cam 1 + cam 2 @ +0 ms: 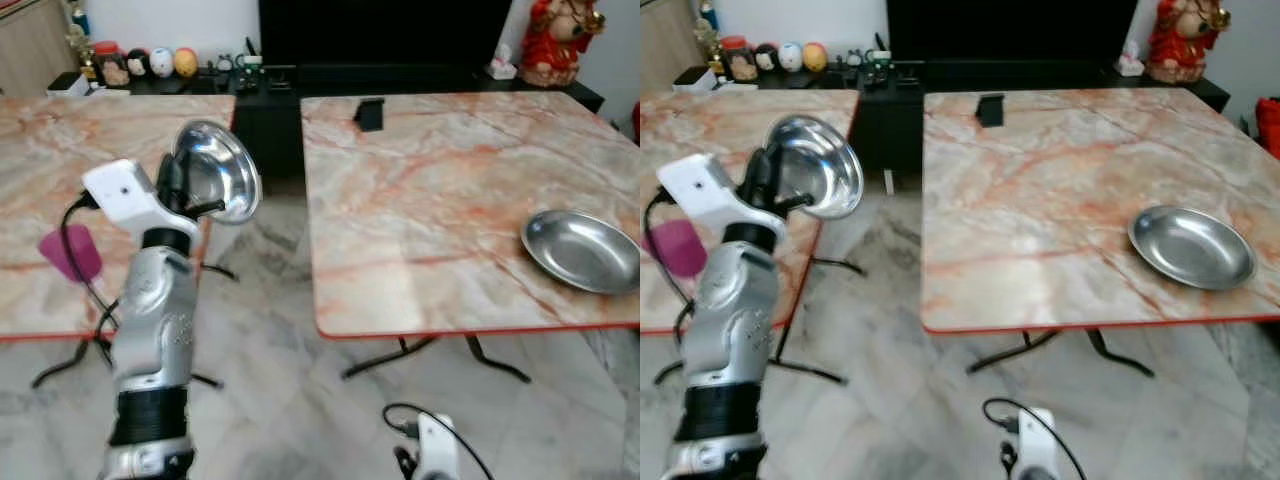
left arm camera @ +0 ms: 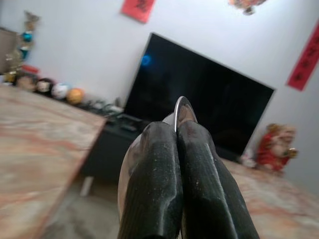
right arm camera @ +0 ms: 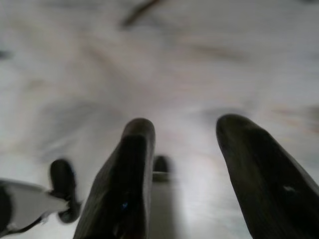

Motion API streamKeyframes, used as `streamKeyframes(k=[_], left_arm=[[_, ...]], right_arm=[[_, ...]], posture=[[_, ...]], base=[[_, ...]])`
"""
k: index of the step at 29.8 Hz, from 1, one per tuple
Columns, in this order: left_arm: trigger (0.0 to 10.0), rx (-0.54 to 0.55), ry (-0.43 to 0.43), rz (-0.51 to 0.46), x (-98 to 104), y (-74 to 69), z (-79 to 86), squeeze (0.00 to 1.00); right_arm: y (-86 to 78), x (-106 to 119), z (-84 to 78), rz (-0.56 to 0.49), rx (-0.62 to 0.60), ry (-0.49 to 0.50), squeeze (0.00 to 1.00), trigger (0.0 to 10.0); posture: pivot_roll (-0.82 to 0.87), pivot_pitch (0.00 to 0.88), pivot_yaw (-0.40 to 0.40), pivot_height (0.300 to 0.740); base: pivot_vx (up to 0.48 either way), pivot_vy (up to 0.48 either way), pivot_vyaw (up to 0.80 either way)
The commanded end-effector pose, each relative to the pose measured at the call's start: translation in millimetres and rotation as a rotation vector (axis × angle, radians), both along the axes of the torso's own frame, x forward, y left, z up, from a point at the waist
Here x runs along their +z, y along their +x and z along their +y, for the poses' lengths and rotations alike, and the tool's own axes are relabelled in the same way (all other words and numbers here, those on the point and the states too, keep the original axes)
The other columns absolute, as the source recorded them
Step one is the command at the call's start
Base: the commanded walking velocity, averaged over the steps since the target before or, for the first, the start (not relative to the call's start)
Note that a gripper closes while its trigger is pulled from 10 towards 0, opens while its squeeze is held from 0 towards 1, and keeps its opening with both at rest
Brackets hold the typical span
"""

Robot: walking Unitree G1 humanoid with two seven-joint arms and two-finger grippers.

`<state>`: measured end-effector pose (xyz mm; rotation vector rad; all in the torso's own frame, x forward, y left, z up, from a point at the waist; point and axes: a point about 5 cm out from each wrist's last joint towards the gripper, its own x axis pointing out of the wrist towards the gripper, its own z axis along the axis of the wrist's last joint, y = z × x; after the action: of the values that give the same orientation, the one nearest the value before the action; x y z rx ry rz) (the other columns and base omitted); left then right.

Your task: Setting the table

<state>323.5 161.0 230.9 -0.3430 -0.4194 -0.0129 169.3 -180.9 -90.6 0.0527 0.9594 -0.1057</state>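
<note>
Steel plate (image 1: 215, 172) is riding edge-up over the gap between tables, its rim pinched by the left gripper (image 2: 178, 149). Level it before lowering beside the second plate (image 1: 581, 250). Right gripper (image 3: 184, 164) is hanging spread, idle.

The left arm (image 1: 150, 340) is a chunky silver casting with a ribbed black band near the bottom and a white boxy wrist block (image 1: 125, 195) up top, tiny dark dot on its face. A black cable (image 1: 75, 250) loops off the side. Fingers (image 2: 199, 189) are long, matte black, rounded, a bit scuffed. Right arm (image 1: 435, 450) has the same white housing with a black cable curling round it.
</note>
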Motion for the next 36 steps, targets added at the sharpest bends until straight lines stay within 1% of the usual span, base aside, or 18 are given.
streamKeyframes(k=[1, 5, 12, 17, 22, 26, 36], left_arm=[[10.0, 0.027, 0.008, -0.014, 4.0, -1.1, 8.8, 0.0], [10.0, 0.027, 0.008, -0.011, 3.5, -1.1, 8.8, 0.0], [10.0, 0.025, 0.01, -0.008, 3.0, -0.7, 7.8, 0.0], [10.0, 0.024, 0.012, -0.008, 2.9, -0.6, 8.3, 0.0], [10.0, 0.021, 0.013, -0.006, 2.2, -0.5, 8.0, 0.0], [10.0, 0.019, 0.013, -0.002, 0.7, -0.6, 7.7, 0.0], [10.0, 0.015, 0.012, 0.002, -1.4, -0.8, 6.4, 0.0]], right_arm=[[-1.5, -0.9, 3.3, -0.002, -0.002, 0.026, 0.0, 10.0], [-7.9, -2.2, -7.3, 0.007, -0.003, 0.015, 0.0, 10.0], [-10.0, -2.9, -7.9, 0.014, 0.018, 0.008, 0.0, 10.0], [-8.8, -3.2, -2.5, 0.016, 0.023, 0.014, 0.0, 10.0], [-7.4, -3.5, 4.5, 0.017, 0.018, 0.025, 0.0, 10.0], [-4.3, -3.2, 14.9, 0.016, 0.027, 0.03, 0.0, 10.0], [-0.4, -2.1, 21.4, 0.012, 0.036, 0.029, 0.0, 10.0]], posture=[[0.08, 0.0, -0.03, 0.74], [0.07, 0.0, -0.027, 0.74], [0.07, 0.0, -0.028, 0.74], [0.07, 0.0, -0.027, 0.74], [0.07, 0.0, -0.024, 0.74], [0.07, 0.0, -0.023, 0.74], [0.06, 0.0, -0.025, 0.74]], base=[[0.0, -0.356, 0.0], [0.0, -0.36, 0.0], [0.0, -0.358, 0.0], [0.0, -0.357, 0.45], [0.0, -0.359, 0.0], [0.0, -0.357, 0.0], [0.0, -0.357, 0.0]])
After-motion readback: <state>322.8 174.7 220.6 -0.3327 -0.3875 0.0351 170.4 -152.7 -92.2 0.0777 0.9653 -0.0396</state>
